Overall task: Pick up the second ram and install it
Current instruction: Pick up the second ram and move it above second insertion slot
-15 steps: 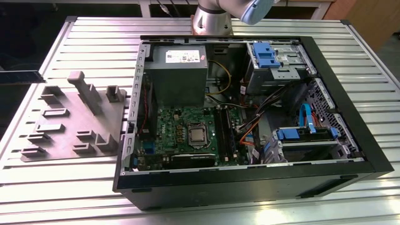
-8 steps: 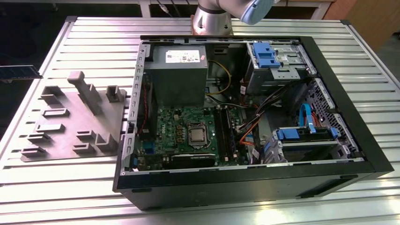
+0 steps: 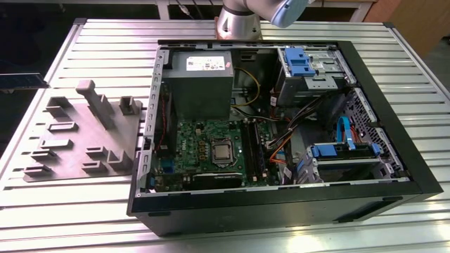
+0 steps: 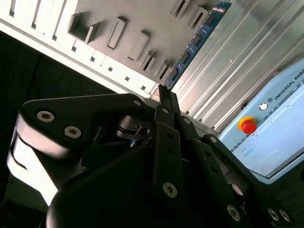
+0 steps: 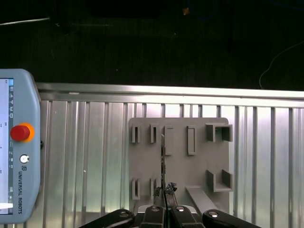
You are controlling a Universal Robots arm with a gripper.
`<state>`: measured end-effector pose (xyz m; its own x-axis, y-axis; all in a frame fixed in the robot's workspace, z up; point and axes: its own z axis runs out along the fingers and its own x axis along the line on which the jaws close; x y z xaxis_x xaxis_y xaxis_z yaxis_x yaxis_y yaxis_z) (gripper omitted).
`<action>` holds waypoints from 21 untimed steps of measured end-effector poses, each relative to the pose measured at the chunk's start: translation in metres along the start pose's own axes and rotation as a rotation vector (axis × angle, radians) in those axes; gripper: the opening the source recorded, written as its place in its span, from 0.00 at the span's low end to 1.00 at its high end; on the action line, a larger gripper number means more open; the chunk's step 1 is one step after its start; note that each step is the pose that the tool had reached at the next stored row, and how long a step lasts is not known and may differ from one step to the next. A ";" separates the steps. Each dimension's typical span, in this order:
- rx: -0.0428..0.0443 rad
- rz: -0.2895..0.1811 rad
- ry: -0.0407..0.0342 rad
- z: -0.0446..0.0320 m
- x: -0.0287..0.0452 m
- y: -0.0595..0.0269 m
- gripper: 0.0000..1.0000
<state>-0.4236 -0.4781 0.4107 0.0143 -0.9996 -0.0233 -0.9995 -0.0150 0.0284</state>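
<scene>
- Over the grey holder plate (image 5: 180,166), your gripper (image 5: 164,192) has its fingers (image 4: 166,137) pinching one end of the second ram (image 4: 197,40), jaws pressed onto it in both wrist views.
- That strip juts straight out past the fingertips: edge-on in the first wrist view, chips showing in the second wrist view.
- From the exterior view, the second ram (image 3: 21,81) hangs at the exterior view's left edge, well apart from the computer case (image 3: 281,205).
- By my read, the pick-up is done and the install is not.
- You're holding a long board by one end, so travel smoothly and keep it square in the jaws.
- Watch the holder plate's upright posts (image 3: 95,103); I'd keep the free end away from them.
- Container check: the holder plate's pockets under the strip look unoccupied from here.
- The case holds the green motherboard (image 3: 204,147), the grey power-supply box (image 3: 200,89), blue-latched drive cages (image 3: 309,66) and loose cables (image 3: 281,145).
- Dark memory slots (image 3: 253,150) sit beside the processor; whether one is filled, I cannot tell.
</scene>
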 end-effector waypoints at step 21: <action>0.0000 0.000 -0.0001 -0.0017 0.0009 -0.0629 0.11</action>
<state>-0.3607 -0.4782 0.4106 0.0143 -0.9996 -0.0234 -0.9995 -0.0150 0.0284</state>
